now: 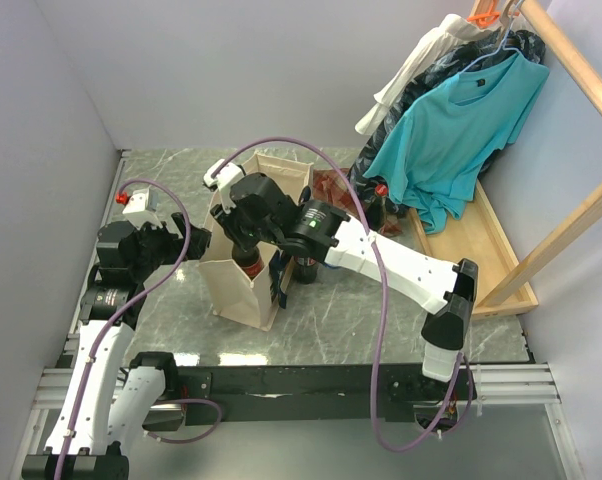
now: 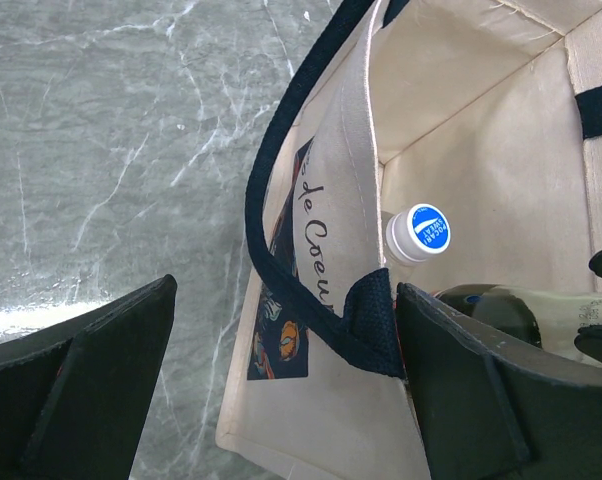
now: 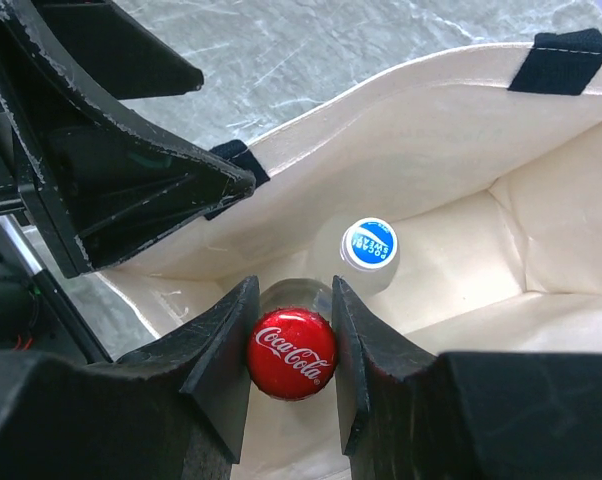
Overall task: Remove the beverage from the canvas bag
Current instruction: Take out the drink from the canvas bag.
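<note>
Canvas bag [image 1: 239, 292] upright mid tabletop [image 1: 341, 325]. Right wrist view: right end effector [image 3: 291, 300] clenched on red-capped cola bottle [image 3: 292, 353] inside bag, blue-capped bottle [image 3: 370, 243] just beside. The left wrist view shows left end effector [image 2: 281, 290] released, spread astride bag's printed wall.
</note>
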You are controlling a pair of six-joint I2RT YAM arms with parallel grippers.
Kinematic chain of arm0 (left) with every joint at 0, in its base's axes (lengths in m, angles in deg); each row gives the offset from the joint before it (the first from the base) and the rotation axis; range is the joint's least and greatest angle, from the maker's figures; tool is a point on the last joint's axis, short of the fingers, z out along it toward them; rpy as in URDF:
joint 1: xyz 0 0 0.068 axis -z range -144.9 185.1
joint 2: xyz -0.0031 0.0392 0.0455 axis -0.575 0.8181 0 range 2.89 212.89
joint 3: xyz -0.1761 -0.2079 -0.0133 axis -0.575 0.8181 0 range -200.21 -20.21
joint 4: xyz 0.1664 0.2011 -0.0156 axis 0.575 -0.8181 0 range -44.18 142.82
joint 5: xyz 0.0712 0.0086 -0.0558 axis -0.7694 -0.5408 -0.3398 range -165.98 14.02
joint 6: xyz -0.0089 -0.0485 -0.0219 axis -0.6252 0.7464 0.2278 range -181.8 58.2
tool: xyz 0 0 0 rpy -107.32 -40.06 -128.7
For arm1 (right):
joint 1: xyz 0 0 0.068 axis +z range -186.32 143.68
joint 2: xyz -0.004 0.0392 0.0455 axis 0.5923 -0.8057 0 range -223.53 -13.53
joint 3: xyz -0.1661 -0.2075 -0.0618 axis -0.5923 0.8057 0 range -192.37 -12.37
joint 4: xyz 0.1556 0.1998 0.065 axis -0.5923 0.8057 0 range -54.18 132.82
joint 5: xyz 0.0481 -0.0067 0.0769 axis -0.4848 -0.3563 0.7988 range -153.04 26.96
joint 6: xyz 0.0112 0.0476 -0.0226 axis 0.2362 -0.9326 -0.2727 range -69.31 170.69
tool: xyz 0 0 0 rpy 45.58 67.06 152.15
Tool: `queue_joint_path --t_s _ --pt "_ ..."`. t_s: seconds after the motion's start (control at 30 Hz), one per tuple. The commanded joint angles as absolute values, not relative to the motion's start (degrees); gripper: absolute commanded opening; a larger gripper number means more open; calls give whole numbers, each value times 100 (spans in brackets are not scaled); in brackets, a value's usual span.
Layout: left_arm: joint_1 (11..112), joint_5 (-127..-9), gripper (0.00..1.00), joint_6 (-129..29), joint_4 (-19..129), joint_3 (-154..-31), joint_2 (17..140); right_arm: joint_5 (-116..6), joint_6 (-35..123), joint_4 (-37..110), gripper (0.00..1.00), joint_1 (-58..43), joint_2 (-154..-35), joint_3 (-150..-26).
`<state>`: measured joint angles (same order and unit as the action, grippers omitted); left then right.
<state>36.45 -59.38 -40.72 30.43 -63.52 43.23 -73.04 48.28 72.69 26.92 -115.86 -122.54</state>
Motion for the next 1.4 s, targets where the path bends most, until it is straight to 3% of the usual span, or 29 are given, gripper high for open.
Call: queue_joint_path --t_s 0.0,1.37 --pt "3660 -6008 96 -4141 3067 -6406 4323 -7728 5017 5753 0 2670 -10793 -12478" --pt "3668 -6043 96 -4123 3067 -6424 4385 -8396 5843 4725 0 2635 -10450 -12672"
